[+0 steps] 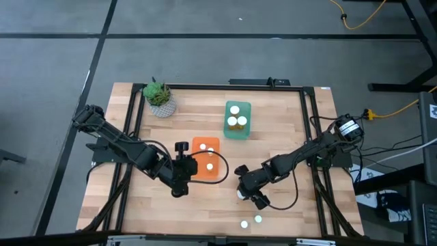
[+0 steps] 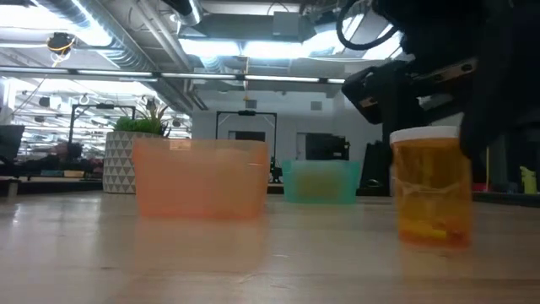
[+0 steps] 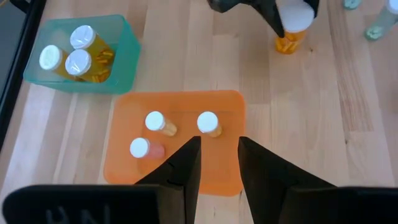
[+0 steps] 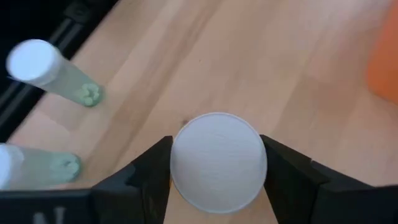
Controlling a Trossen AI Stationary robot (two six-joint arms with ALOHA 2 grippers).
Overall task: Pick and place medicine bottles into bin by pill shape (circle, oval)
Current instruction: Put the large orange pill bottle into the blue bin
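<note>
The right end effector (image 4: 217, 186) is pinching a white-capped amber bottle (image 2: 432, 190) on the worktop (image 1: 287, 130); next, I'd guess, lift and carry it to a bin, while the left end effector (image 3: 219, 163) hovers slightly spread over the orange bin (image 3: 118, 155).

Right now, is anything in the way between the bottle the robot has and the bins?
Nothing visible is. The right gripper straddles the amber bottle, and only bare table lies between it and the orange bin or green bin.

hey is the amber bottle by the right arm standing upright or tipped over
Upright. In the low view the amber bottle stands on the table, white cap on top, and the right tool brackets that cap.
</note>
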